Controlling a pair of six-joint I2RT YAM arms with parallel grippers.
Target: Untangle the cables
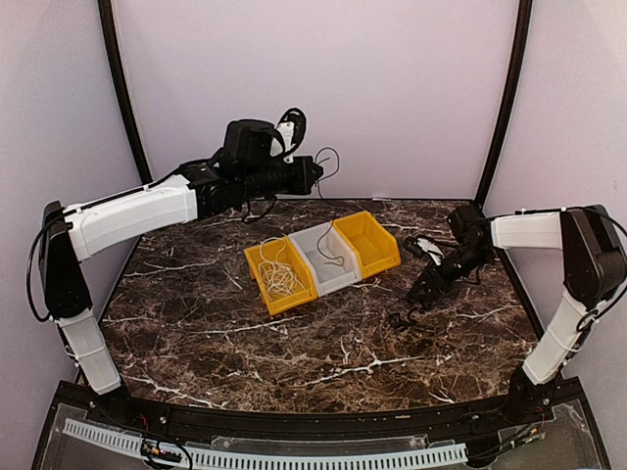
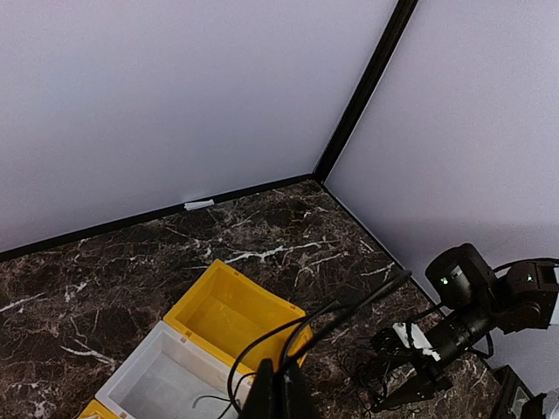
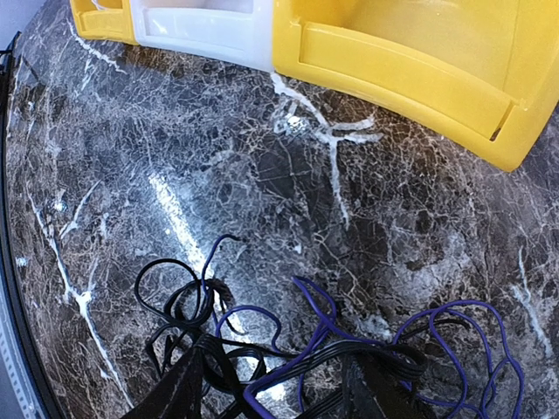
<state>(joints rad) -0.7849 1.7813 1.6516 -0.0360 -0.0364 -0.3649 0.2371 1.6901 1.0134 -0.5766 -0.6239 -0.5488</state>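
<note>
Our left hand (image 2: 279, 397) pinches a black cable (image 2: 336, 307) aloft; our right hand (image 3: 279, 371), fingers (image 3: 188, 384) apart, straddles the tangled cables (image 3: 332, 346) on the tabletop (image 3: 218, 157).

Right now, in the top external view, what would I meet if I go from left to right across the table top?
yellow bin holding the white cable → white bin with a black cable in it → second yellow bin → right gripper

White cable (image 1: 281, 277) coiled in a yellow bin (image 1: 254, 262); black cables (image 3: 376, 349) tangled on the table (image 3: 262, 157).
</note>
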